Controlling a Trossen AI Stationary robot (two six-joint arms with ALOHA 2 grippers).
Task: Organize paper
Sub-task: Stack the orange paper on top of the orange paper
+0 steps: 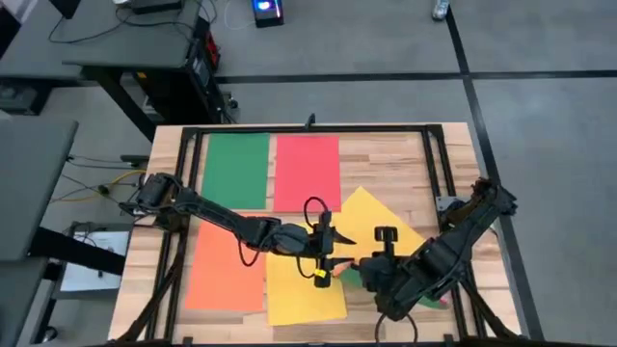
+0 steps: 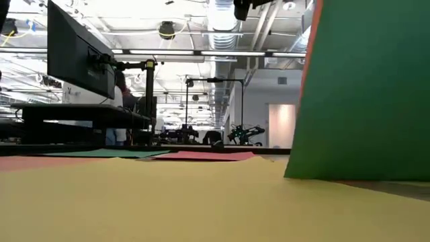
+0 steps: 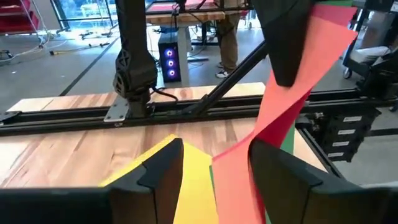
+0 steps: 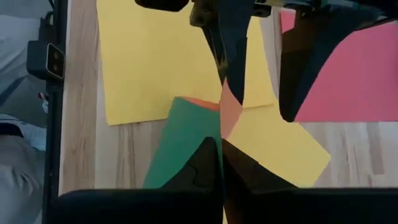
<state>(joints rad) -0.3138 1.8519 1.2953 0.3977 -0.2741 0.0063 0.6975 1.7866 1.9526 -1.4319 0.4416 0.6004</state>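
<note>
Flat on the table lie a green sheet (image 1: 237, 170), a pink-red sheet (image 1: 307, 172), an orange sheet (image 1: 224, 272), a yellow sheet (image 1: 304, 289) and a second, slanted yellow sheet (image 1: 381, 217). My right gripper (image 4: 221, 158) is shut on another green sheet (image 4: 180, 146) and another pink-red sheet (image 3: 292, 93), which stand up steeply near the table's front centre. My left gripper (image 3: 214, 174) is open, level, its fingers on either side of the raised pink-red sheet's lower part. My right gripper pinches the green and pink-red sheets together between its two fingers, at a raised corner (image 4: 227, 121). The sheets curve up from the table, and the green one's lower edge (image 2: 336, 177) rests there. Whether my left gripper touches the pink-red sheet, I cannot tell.
A black frame rail (image 1: 308, 127) runs round the tabletop, and the right arm's base (image 1: 463, 207) stands on the right side. Bare wood (image 1: 386, 159) shows at the far right. Desks and monitors stand beyond the table.
</note>
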